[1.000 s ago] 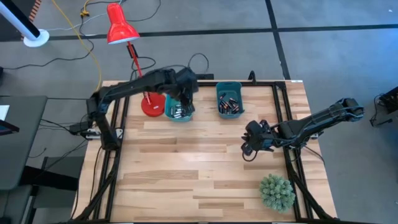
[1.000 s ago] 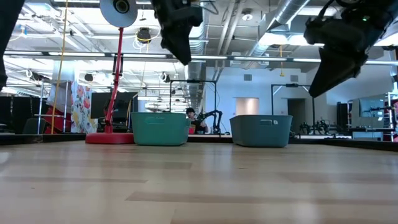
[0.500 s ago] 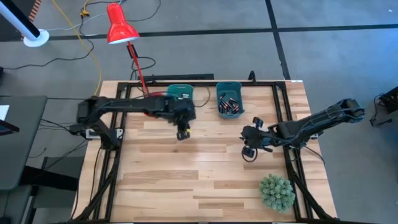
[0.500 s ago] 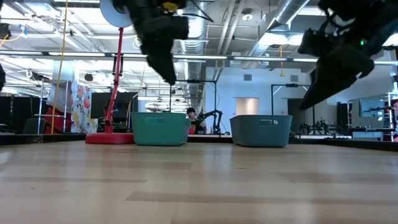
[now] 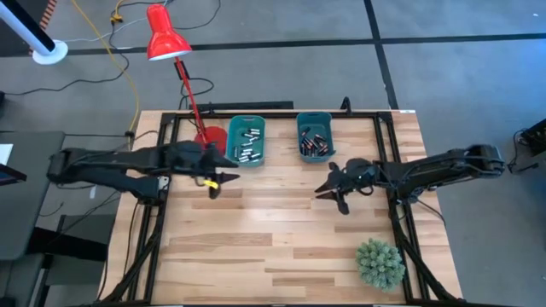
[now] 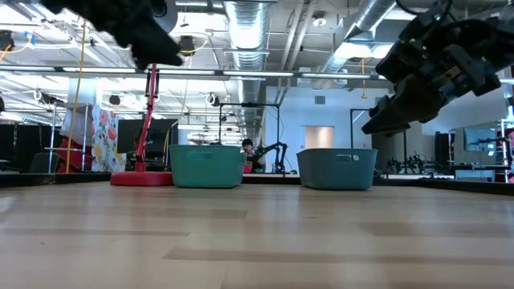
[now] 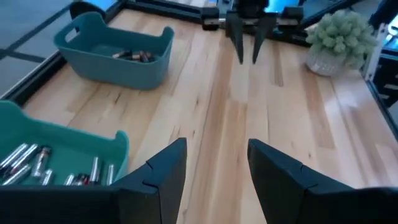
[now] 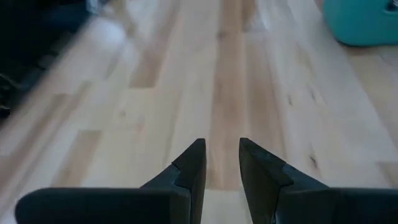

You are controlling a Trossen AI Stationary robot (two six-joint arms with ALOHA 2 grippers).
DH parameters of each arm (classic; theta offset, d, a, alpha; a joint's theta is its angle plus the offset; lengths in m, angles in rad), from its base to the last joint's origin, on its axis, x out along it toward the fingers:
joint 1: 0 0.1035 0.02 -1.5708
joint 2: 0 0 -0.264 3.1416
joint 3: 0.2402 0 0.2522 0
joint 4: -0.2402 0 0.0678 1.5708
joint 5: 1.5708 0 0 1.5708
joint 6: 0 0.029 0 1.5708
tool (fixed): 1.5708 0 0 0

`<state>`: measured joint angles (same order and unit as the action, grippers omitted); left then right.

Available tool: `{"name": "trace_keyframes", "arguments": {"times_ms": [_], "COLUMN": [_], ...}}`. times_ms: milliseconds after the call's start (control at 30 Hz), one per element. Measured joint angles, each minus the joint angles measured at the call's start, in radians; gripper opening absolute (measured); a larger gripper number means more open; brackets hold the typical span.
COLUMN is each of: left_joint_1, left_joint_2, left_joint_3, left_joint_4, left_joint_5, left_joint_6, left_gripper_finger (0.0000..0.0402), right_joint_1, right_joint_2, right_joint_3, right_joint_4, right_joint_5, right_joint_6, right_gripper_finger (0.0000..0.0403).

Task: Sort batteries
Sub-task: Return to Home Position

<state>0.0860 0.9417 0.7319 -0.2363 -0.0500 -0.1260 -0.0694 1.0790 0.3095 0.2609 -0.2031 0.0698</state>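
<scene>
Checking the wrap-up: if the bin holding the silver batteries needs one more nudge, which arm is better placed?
Left. The left gripper hovers open close beside the silver-battery bin, near its front corner. The right gripper, also open, hangs in front of the other bin, farther off.

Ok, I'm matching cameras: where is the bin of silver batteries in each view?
High: left-hand teal bin, beside the red lamp base.
Low: left bin, beside that base.
Left wrist: nearer bin, silver cells inside.
Right wrist: teal corner, which bin unclear.
Shared landmark: lamp base.
</scene>
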Motion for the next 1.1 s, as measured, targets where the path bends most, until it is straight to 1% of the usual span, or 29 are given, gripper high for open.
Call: {"name": "trace_keyframes", "arguments": {"times_ms": [67,100,200,267,333,467,533,600,667,733,767,833,900,967,1100], "left_joint_1": [0.000,0.000,0.000,-0.002,-0.023,-0.079,-0.106,-0.128,-0.152,-0.178,-0.191,-0.214,-0.232,-0.243,-0.243], "left_joint_2": [-0.075,-0.109,-0.192,-0.235,-0.279,-0.359,-0.392,-0.421,-0.454,-0.494,-0.515,-0.567,-0.627,-0.690,-0.867], "left_joint_3": [-0.035,-0.050,-0.086,-0.109,-0.154,-0.293,-0.380,-0.459,-0.525,-0.582,-0.605,-0.639,-0.665,-0.686,-0.719], "left_joint_4": [-0.034,-0.047,-0.041,-0.037,-0.021,0.105,0.204,0.289,0.359,0.395,0.419,0.469,0.503,0.501,0.485], "left_joint_5": [-0.004,-0.004,-0.006,0.007,0.052,0.071,0.061,0.036,-0.028,-0.101,-0.127,-0.140,-0.124,-0.067,0.062], "left_joint_6": [-0.002,-0.006,-0.041,0.000,0.044,0.070,0.082,0.078,0.063,0.053,0.059,0.110,0.180,0.228,0.224], "left_gripper_finger": [0.0167,0.0167,0.0167,0.0167,0.0167,0.0167,0.0167,0.0167,0.0167,0.0167,0.0167,0.0167,0.0167,0.0167,0.0167], "right_joint_1": [-0.039,-0.056,-0.092,-0.107,-0.115,-0.117,-0.117,-0.117,-0.117,-0.117,-0.117,-0.115,-0.115,-0.115,-0.115], "right_joint_2": [0.000,0.000,0.000,0.000,0.000,0.000,0.000,0.000,0.000,0.000,0.000,0.000,0.000,0.000,0.000], "right_joint_3": [-0.017,-0.023,-0.036,-0.040,-0.040,-0.040,-0.040,-0.040,-0.040,-0.040,-0.040,-0.040,-0.040,-0.040,-0.040], "right_joint_4": [0.037,0.043,0.041,0.041,0.042,0.043,0.041,0.042,0.041,0.041,0.041,0.039,0.039,0.040,0.039], "right_joint_5": [-0.075,-0.092,-0.104,-0.106,-0.108,-0.110,-0.110,-0.110,-0.110,-0.111,-0.111,-0.114,-0.117,-0.133,-0.141], "right_joint_6": [-0.001,-0.002,-0.002,-0.002,-0.005,-0.024,-0.026,-0.026,-0.026,-0.026,-0.026,-0.023,-0.019,-0.019,-0.019], "right_gripper_finger": [0.0113,0.0113,0.0113,0.0113,0.0113,0.0113,0.0113,0.0113,0.0113,0.0113,0.0113,0.0113,0.0113,0.0113,0.0113]}}
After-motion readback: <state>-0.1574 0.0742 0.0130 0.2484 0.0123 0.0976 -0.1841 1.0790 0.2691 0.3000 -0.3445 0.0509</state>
